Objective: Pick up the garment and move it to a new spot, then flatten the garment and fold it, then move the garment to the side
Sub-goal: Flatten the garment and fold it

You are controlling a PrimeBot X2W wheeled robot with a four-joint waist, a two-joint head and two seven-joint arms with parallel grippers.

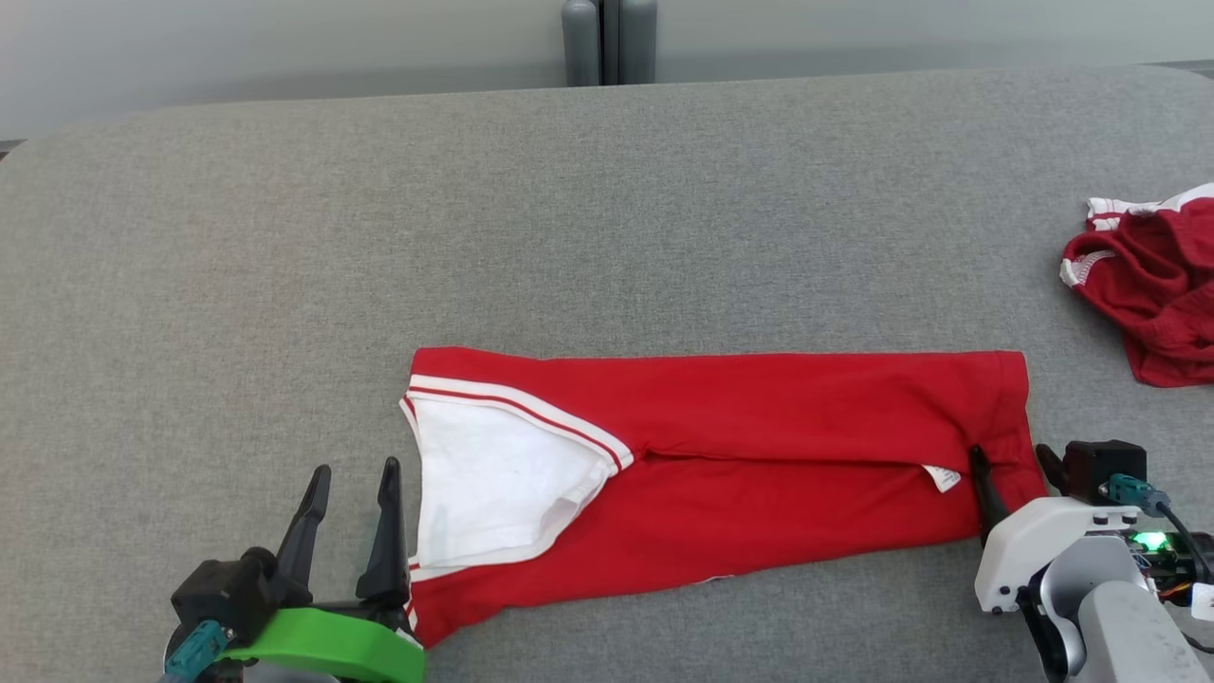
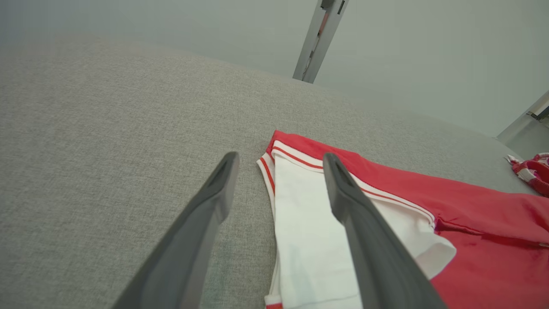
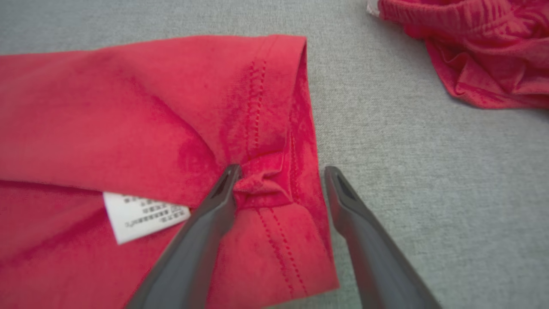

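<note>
Left gripper (image 1: 354, 471) open wide, holding nothing; right gripper (image 1: 1010, 460) open wide, one finger touching the hem of the single folded shirt (image 1: 759, 427) lying between them. One other red cloth (image 1: 1157, 294) lies beyond the right gripper.

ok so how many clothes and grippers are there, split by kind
folded red T-shirt with white sleeve: 1
crumpled red cloth item with red-and-white trim: 1
grippers: 2, the left gripper and the right gripper
total: 4
</note>
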